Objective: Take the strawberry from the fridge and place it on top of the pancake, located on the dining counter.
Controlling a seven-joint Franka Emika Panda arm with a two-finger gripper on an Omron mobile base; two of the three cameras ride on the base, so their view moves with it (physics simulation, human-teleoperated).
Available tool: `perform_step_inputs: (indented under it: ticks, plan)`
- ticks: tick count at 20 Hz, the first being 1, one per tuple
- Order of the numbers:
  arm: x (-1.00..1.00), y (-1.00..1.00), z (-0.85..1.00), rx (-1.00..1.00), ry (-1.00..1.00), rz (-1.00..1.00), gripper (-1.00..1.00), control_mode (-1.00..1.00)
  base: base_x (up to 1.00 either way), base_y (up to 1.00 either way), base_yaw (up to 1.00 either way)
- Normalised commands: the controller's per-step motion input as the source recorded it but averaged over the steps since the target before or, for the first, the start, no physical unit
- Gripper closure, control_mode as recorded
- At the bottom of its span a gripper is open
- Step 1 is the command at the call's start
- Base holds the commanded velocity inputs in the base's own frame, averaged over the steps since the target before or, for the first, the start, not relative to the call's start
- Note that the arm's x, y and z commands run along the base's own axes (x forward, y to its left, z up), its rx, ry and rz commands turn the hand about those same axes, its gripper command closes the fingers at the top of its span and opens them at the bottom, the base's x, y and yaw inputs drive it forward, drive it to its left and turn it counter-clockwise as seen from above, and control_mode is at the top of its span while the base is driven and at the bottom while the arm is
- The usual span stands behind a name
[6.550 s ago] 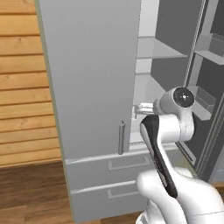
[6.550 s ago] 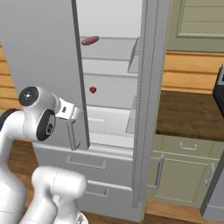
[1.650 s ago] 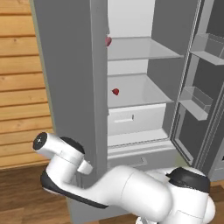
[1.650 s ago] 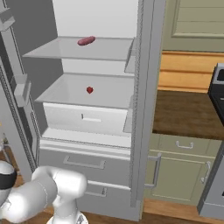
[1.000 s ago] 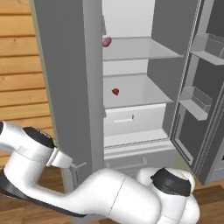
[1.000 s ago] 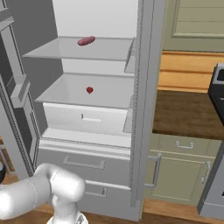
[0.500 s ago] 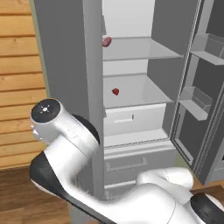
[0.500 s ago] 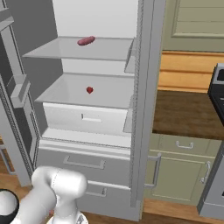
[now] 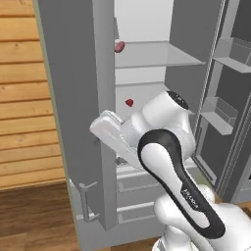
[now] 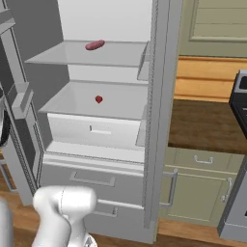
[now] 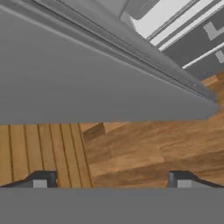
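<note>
moved: our arm has swung up from low left to the fridge (image 9: 78,98) door edge.
jaws: we see the gripper (image 11: 109,180) spread wide, empty.
strawberry (image 10: 99,99): on the middle shelf (image 10: 116,103), below the pinkish lump (image 10: 95,45).

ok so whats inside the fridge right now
Inside the fridge: the strawberry on the middle shelf, a pinkish lump on the shelf above. The closed lower drawers hide their contents.
</note>
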Motion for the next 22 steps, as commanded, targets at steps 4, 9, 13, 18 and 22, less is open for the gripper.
perform_step_inputs:
  ticks: [4, 9, 13, 18, 22]
  plan:
    - [0.01, -0.65, 0.37, 0.53, 0.00, 0.24, -1.00, -1.00, 0.00, 0.00, 0.00]
    - [0.33, -0.43, 0.16, 0.45, -0.02, 0.19, -1.00, -1.00, 0.00, 0.00, 0.00]
    - [0.70, -0.08, 0.02, 0.17, -0.01, 0.01, -1.00, -1.00, 0.00, 0.00, 0.00]
    - [0.54, -0.09, 0.08, 0.07, 0.00, 0.00, -1.00, -1.00, 0.00, 0.00, 0.00]
    - [0.56, 0.00, 0.08, 0.01, 0.00, 0.00, -1.00, -1.00, 0.00, 0.00, 0.00]
